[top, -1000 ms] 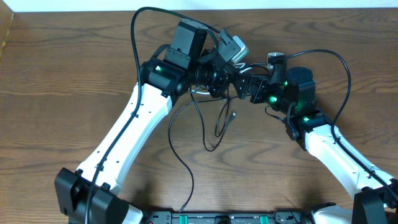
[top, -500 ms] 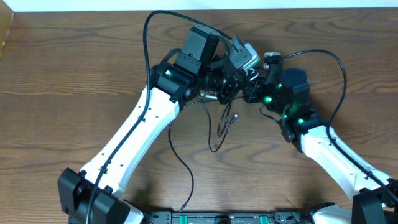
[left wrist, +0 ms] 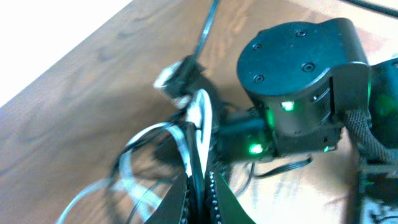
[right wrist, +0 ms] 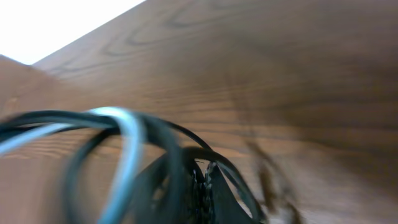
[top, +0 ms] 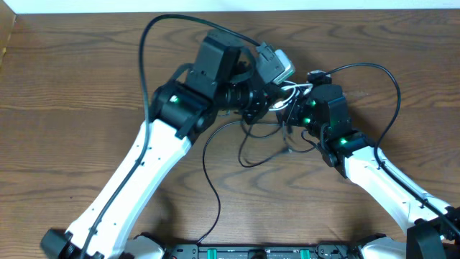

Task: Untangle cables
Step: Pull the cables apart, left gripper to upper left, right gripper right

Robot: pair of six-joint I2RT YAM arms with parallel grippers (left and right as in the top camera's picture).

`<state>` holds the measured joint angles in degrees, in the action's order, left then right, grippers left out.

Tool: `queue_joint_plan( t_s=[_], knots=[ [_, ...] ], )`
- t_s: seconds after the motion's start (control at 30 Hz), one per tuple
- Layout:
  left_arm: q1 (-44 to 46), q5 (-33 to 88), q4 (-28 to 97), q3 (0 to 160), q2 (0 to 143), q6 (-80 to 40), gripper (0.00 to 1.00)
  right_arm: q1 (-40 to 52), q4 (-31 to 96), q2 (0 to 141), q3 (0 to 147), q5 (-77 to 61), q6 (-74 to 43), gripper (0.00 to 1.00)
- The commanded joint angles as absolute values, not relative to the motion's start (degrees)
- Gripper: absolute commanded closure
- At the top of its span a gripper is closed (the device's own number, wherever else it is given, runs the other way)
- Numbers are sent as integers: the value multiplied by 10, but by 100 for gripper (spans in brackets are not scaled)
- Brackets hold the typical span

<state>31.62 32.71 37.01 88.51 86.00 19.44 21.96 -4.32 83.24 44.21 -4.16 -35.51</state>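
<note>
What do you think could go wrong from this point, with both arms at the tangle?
1. The left gripper and right gripper are both shut right at the tangle, where the white cable and black cable cross. Pulling apart may tighten it rather than free it.
2. The two wrists sit very close together, so they could collide.
3. Which cord each gripper holds is unclear, so one may slip out.

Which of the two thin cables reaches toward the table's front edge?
The black cable: it alone trails down the table; the white cable is only short loops in the tangle.
</note>
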Motion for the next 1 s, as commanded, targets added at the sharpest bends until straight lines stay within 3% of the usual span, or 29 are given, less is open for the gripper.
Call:
queue_joint_plan(
  t_s=[0.0,0.17,0.63,0.97],
  knots=[
    [314,245,373,888,823,227,92,203,-20,836,444,22,-355,99],
    [283,232,373,888,807,240,92,171,21,836,444,41,-355,99],
    [81,234,356,888,773,244,92,81,76,836,441,39,-325,99],
    [65,296,358,888,771,232,91,75,75,836,441,3,-310,99]
  ],
)
